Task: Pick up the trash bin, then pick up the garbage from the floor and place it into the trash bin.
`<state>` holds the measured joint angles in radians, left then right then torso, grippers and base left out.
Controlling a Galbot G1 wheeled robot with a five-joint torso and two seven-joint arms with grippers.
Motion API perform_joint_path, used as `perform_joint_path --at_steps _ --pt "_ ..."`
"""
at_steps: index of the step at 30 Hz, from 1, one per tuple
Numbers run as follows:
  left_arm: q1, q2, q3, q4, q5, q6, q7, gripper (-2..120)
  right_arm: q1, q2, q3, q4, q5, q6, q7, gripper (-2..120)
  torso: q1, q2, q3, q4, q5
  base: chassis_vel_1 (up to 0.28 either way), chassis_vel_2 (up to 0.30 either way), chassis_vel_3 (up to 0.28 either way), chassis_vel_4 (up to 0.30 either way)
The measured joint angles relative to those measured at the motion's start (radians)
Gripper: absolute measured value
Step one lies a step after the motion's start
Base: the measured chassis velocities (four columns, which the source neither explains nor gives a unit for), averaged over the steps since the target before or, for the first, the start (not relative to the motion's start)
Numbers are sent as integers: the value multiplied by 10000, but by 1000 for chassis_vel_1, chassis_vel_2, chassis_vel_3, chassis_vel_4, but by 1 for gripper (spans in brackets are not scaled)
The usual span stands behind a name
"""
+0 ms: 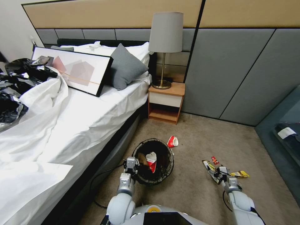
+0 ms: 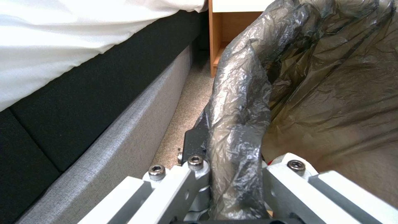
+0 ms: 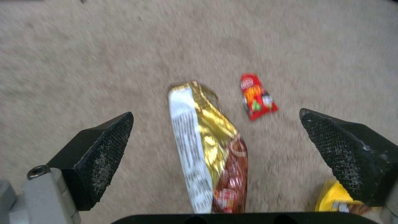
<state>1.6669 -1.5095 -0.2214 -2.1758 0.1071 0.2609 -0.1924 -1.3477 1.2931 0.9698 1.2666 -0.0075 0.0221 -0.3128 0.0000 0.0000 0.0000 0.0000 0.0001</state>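
The trash bin (image 1: 167, 170), lined with a black bag, is held at its near-left rim by my left gripper (image 1: 131, 164). In the left wrist view that gripper (image 2: 232, 168) is shut on the bagged rim (image 2: 238, 118). A red-and-white paper cup (image 1: 152, 161) lies inside the bin, and another cup (image 1: 172, 141) lies on the carpet just beyond it. My right gripper (image 1: 221, 173) hovers low over the garbage on the right. In the right wrist view it (image 3: 215, 116) stands open astride a gold snack wrapper (image 3: 207, 146), with a small red wrapper (image 3: 256, 96) past it and a yellow wrapper (image 3: 334, 199) beside one finger.
The bed (image 1: 78, 118) runs close along the bin's left side. A wooden nightstand (image 1: 165, 103) with a lamp (image 1: 165, 47) stands at the back. A black cable (image 1: 97, 184) loops from my left gripper back to its own arm. A dark bench (image 1: 286, 140) borders the right.
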Motion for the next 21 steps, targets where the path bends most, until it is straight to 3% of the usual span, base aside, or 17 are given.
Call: perform_joint_path --at_steps 21 --pt "74 23 3 -42 87 -16 -7 1 1197 -140 -435 -2795 735 -107 377 97 -1 0 0 0 0 0 0 0 0"
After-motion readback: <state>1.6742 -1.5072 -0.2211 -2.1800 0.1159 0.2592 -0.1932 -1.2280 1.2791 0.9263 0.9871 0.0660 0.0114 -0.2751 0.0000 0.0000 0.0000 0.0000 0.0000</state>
